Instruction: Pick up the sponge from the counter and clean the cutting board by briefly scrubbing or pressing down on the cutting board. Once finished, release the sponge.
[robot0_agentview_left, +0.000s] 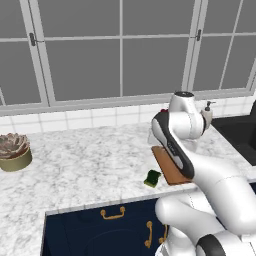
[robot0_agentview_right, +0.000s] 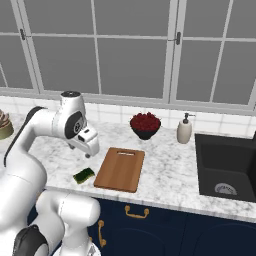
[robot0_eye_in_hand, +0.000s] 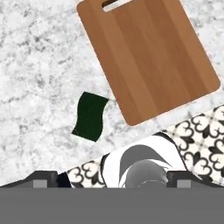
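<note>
Lying on the counter (robot0_agentview_right: 165, 165) beside the board (robot0_agentview_right: 120, 169), the sponge (robot0_agentview_right: 84, 175) looked soft and light, best squeezed across its short sides; the gripper (robot0_agentview_right: 89, 151) hung above, fingers apart, empty.

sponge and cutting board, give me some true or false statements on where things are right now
1. The sponge lies on the counter, apart from the cutting board. True.
2. The hand is shut on the sponge. False: it hangs above the counter holding nothing, and the sponge lies untouched.
3. The board's slot handle is at the end nearer the window. True.
4. A bowl of red fruit sits on the cutting board. False: it stands on the counter behind the board.
5. The soap dispenser stands between the bowl and the sink. True.
</note>
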